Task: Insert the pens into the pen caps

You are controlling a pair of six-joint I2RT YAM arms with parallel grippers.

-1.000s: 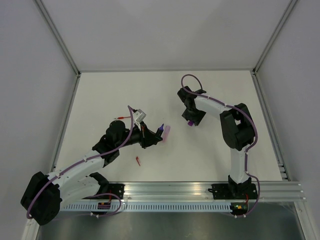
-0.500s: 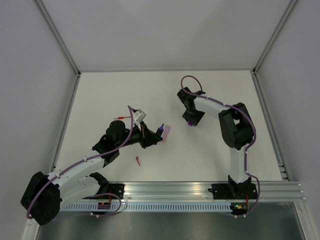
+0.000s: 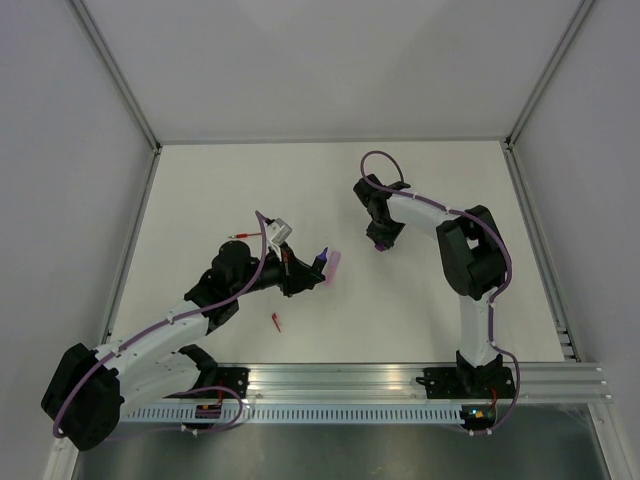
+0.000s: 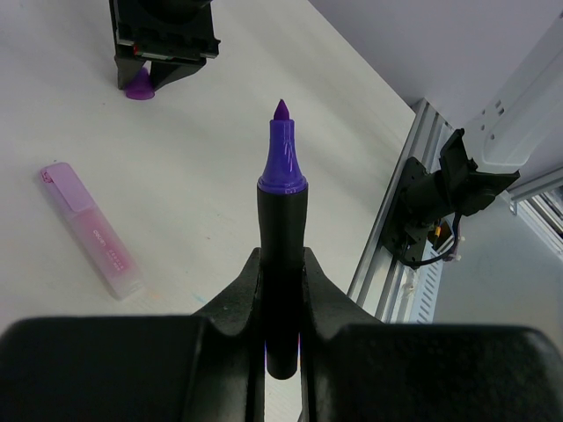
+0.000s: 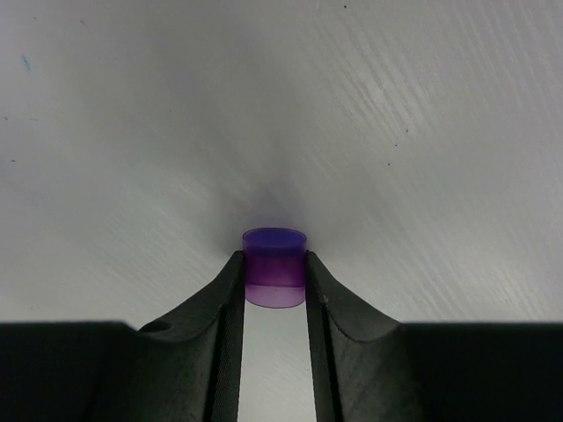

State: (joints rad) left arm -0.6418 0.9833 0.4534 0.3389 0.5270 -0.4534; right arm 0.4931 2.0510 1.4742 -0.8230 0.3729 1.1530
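**Nib and cap apart, not yet on one line**

Starting at the purple cap: resting on the table, being pinched on both flanks by the right tool. Not managing to tell which way its mouth is facing.

Moving outward to the purple-tipped marker: being clamped by its dark barrel in the left tool, riding clear of the table, nib pointing away from the left arm toward the far right.

Judging the relation that matters: cap lying ahead of the nib but off the barrel's long axis, well apart. Showing up and left of the tip in the left wrist view, and off to the right of the nib in the top view, not along the barrel's line.

Probably calling for lifting and turning the cap toward the nib, or swinging the marker round, then closing the gap along one shared axis.

Lying flat on the table near the left tool: pale pink marker, not being touched by either arm.
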